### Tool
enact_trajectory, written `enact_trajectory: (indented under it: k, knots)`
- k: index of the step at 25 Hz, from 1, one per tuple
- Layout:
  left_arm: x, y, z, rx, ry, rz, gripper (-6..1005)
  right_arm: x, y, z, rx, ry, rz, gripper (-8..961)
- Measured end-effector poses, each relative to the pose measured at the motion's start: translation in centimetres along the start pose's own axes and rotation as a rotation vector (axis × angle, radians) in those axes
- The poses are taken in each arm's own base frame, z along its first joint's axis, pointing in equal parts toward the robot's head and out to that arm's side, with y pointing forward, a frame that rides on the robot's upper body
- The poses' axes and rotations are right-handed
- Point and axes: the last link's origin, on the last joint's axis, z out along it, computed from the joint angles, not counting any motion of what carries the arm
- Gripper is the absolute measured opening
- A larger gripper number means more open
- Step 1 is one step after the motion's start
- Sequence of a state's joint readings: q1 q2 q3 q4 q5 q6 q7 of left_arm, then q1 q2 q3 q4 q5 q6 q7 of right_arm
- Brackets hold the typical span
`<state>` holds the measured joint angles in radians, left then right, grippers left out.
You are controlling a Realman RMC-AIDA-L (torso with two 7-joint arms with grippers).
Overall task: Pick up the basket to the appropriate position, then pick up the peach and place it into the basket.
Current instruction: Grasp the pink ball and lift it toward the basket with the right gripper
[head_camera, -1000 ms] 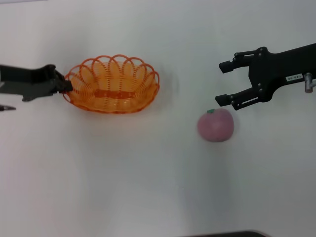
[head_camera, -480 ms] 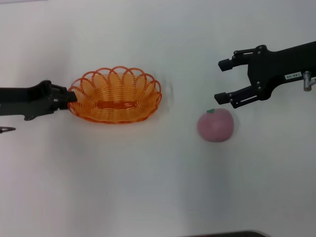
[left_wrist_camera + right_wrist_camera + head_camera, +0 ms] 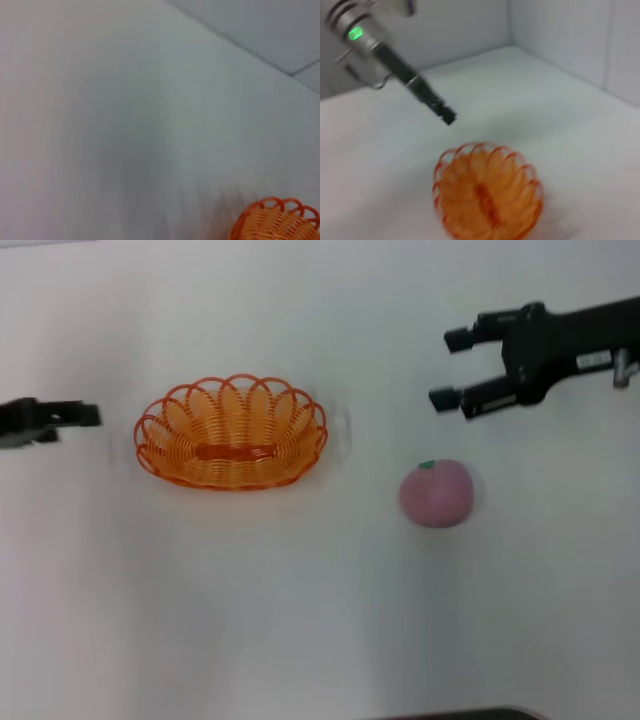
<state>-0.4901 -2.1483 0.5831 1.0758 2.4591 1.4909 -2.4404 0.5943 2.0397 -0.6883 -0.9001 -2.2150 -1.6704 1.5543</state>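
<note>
White table (image 3: pixel 300 620) holds everything. Orange basket (image 3: pixel 231 432) sits upright left of centre, nothing inside, nothing gripping it; also seen in the right wrist view (image 3: pixel 487 197) and partly in the left wrist view (image 3: pixel 277 220). Pink peach (image 3: pixel 437 493) rests on the table right of the basket, well apart from it. Right gripper (image 3: pixel 452 368) hangs above and beyond the peach, fingers spread, not touching it. Left gripper (image 3: pixel 75 416) is just left of the basket, apart from the rim; finger state can't be told.

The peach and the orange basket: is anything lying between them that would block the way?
Nothing visible does. Only bare white table lies between the peach and the basket. The open right gripper hovers beyond the peach; the left gripper is apart from the basket.
</note>
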Motion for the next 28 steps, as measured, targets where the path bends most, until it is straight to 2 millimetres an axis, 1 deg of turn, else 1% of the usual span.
enact_trajectory:
  k: [2, 4, 6, 8, 11, 14, 17, 21, 25, 28]
  knots:
    - [0.4, -0.2, -1.1, 0.018, 0.047, 0.100, 618, -0.8, -0.5, -0.3, 0.025, -0.044, 0.056, 893]
    - [0.3, 0.4, -1.9, -0.016, 0.076, 0.227, 665, -1.6, -1.0, -0.7, 0.048, -0.100, 0.108, 892]
    - [-0.3, 1.4, -2.1, -0.085, 0.075, 0.367, 703, -2.4, -1.3, -0.9, 0.064, -0.155, 0.160, 891]
    - [-1.3, 2.3, -2.1, -0.174, 0.075, 0.520, 733, -3.1, -1.6, -1.1, 0.069, -0.202, 0.213, 889]
    - [-2.8, 3.0, -2.1, -0.276, 0.069, 0.654, 779, -3.9, -1.7, -1.0, 0.051, -0.190, 0.259, 888]
    - [-4.5, 3.5, -1.9, -0.377, 0.045, 0.772, 779, -4.6, -1.3, -0.7, 0.024, -0.088, 0.238, 886]
    - [-5.6, 3.6, -1.6, -0.429, 0.022, 0.802, 779, -5.2, -0.8, -0.5, 0.009, 0.033, 0.193, 884]
    - [-6.2, 3.5, -1.1, -0.447, 0.015, 0.800, 779, -5.4, -0.2, 0.5, -0.014, 0.194, 0.143, 881]
    - [-6.4, 3.2, -0.6, -0.440, 0.014, 0.791, 779, -5.0, 0.4, 2.6, -0.040, 0.335, 0.127, 879]
    - [-6.3, 2.9, -0.2, -0.422, 0.021, 0.777, 779, -4.7, 0.9, 4.1, -0.047, 0.409, 0.104, 877]
